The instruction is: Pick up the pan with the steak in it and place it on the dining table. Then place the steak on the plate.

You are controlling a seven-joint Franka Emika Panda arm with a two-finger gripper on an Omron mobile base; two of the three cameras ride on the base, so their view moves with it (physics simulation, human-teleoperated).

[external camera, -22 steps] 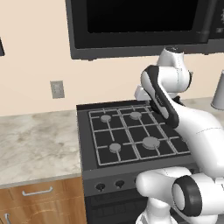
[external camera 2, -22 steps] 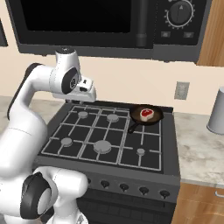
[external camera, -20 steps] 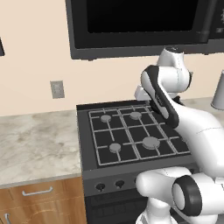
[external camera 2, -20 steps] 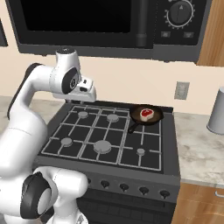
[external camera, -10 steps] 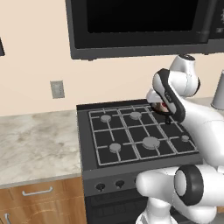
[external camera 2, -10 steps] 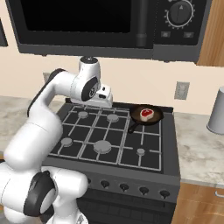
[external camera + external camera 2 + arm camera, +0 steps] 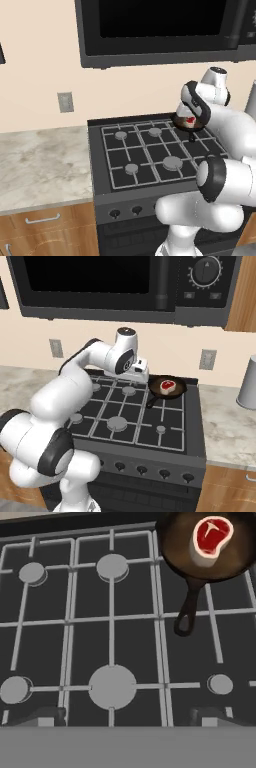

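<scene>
- The pan (image 7: pixel 167 387) sits on the back right burner of the stove (image 7: pixel 135 416), the steak (image 7: pixel 167 386) lying inside it, handle (image 7: pixel 187 609) pointing toward the front.
- The gripper (image 7: pixel 141 372) hovers just left of the pan, fingers spread wide, nothing between them.
- Risk: that handle is thin and angled, so an off-centre close could twist the pan and slide the steak out.
- Since a second ago, the arm has swung right across the burners and the jaws have opened.

A black gas stove (image 7: pixel 145 426) carries the pan (image 7: pixel 167 388) on its far right burner, handle pointing near-left; the steak (image 7: pixel 167 386) lies inside.
</scene>
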